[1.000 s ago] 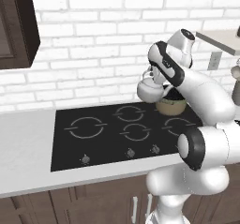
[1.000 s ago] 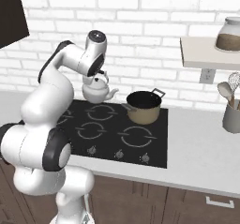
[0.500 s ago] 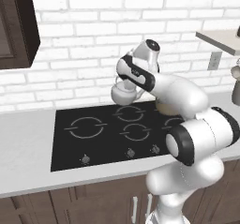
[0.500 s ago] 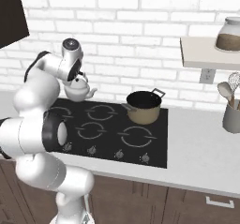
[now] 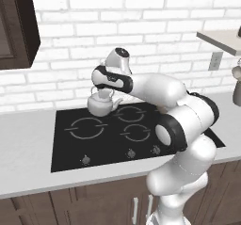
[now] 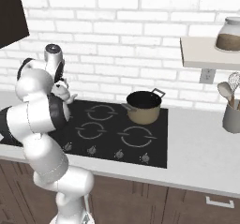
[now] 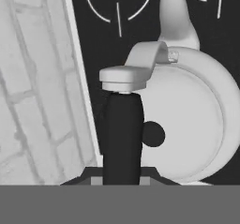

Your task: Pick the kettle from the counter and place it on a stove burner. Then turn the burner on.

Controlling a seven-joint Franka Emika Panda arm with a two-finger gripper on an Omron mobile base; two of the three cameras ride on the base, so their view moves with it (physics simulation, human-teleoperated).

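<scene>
The kettle point(image 5: 100, 105) is pinched by its handle in the hand point(image 5: 104, 90), above the stove point(image 5: 70, 148). It should be kept level and lowered onto the stove burner point(image 5: 86, 128) at 7 o'clock.

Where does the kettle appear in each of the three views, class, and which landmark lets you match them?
Left base view: the kettle hangs from the gripper at centre-left, over the back left of the stove.
Right base view: kettle at the left edge, partly behind the arm.
Hand view: kettle seen from above, right of centre.
Shared landmark: the black stove with grey ring markings.
</scene>
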